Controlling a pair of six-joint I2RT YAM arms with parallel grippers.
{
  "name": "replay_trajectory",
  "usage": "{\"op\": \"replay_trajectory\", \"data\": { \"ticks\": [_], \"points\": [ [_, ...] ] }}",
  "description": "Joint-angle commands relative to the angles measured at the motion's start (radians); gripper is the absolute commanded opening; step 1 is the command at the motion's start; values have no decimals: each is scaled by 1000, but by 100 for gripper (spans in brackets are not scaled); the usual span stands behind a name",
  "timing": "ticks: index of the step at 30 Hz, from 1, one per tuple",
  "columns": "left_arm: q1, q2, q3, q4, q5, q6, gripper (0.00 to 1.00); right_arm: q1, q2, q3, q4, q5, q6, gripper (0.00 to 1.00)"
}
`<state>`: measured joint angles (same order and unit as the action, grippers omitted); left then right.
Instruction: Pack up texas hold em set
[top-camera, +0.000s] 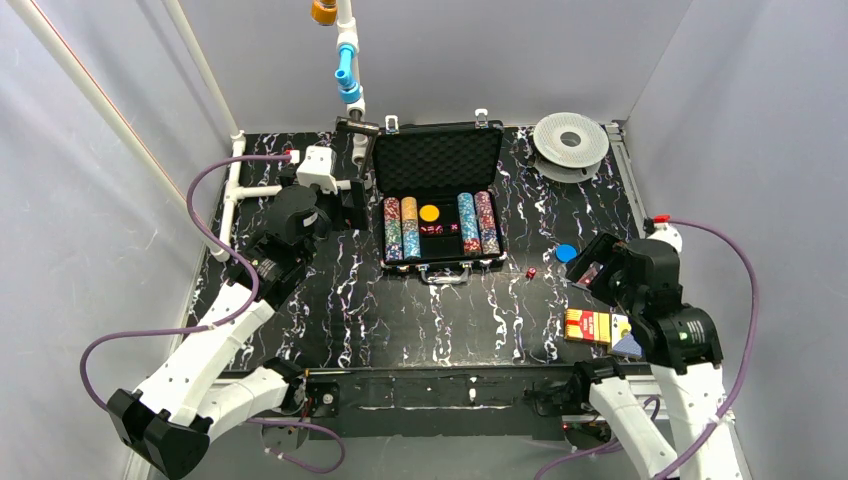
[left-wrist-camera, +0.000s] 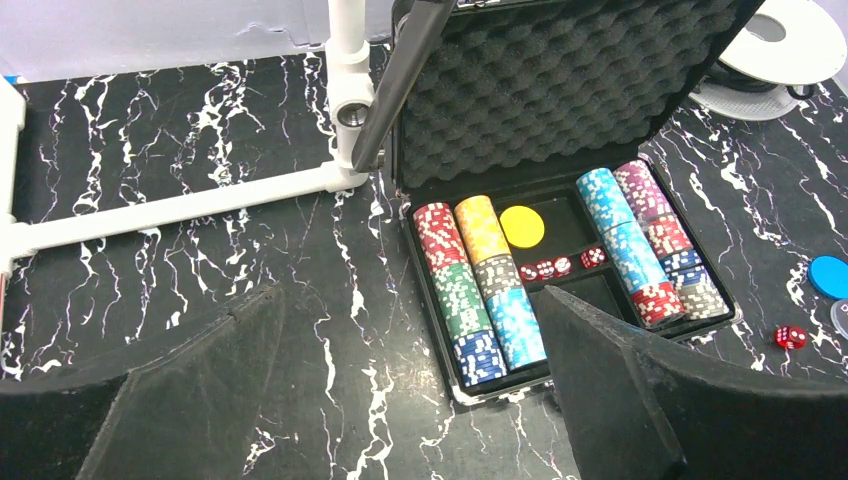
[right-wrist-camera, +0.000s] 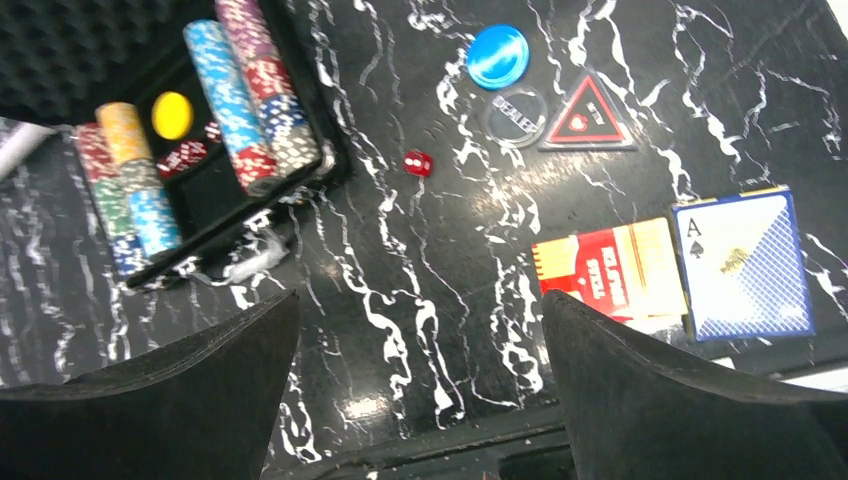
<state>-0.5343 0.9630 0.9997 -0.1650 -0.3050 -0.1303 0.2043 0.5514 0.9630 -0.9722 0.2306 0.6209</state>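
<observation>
The black briefcase (top-camera: 437, 160) lies open at the table's middle back, lid up. Chip rows (top-camera: 402, 228) fill its left and right sides, with a yellow disc (top-camera: 429, 212) and red dice (top-camera: 437, 229) between them. To its right on the table lie a loose red die (top-camera: 531, 273), a blue disc (top-camera: 566, 253), a red card deck (top-camera: 588, 326) and a blue card deck (right-wrist-camera: 742, 262). My left gripper (left-wrist-camera: 408, 300) is open and empty by the case's left front corner. My right gripper (right-wrist-camera: 420, 300) is open and empty above the table near the decks.
A clear dealer button (right-wrist-camera: 517, 112) and a black-red triangular piece (right-wrist-camera: 588, 115) lie beside the blue disc (right-wrist-camera: 497, 56). A round white-grey spool (top-camera: 570, 140) stands at the back right. A white pipe frame (left-wrist-camera: 200, 205) runs along the left back.
</observation>
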Motion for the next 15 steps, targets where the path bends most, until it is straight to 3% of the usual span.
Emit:
{"op": "replay_trajectory", "data": {
  "ticks": [1, 15],
  "points": [
    [-4, -12, 13, -8, 5, 1, 99, 3, 87, 33, -53, 50, 4, 98],
    [-4, 2, 16, -7, 28, 0, 100, 3, 205, 46, -17, 2, -38, 98]
  ]
}}
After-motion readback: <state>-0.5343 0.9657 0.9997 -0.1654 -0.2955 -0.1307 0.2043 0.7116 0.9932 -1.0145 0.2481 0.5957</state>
